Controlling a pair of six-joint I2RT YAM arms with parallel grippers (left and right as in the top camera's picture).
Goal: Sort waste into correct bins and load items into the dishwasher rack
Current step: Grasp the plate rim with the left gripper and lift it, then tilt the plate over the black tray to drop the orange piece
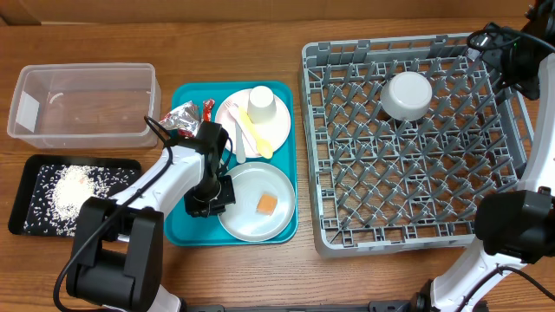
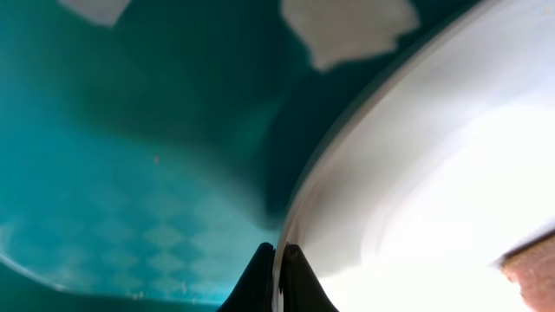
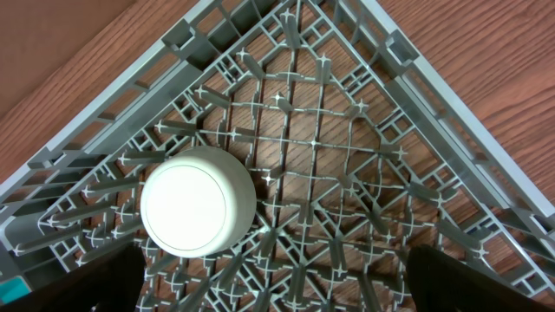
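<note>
On the teal tray [image 1: 186, 227], the left gripper [image 1: 211, 198] sits at the left edge of the light grey plate [image 1: 251, 221]. Only the left wrist view shows its fingertips [image 2: 257, 284] clamped on that rim. Right of the tray, the right gripper [image 3: 277, 286] hangs spread wide over the dishwasher rack [image 3: 451, 113], above the upturned bowl [image 3: 198, 214].

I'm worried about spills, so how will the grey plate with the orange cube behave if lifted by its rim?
Probably stiff, yet the left gripper pinches only one edge of the grey plate, so it may tilt. Its glossy surface looks slippery, so the orange cube could slide off.
</note>
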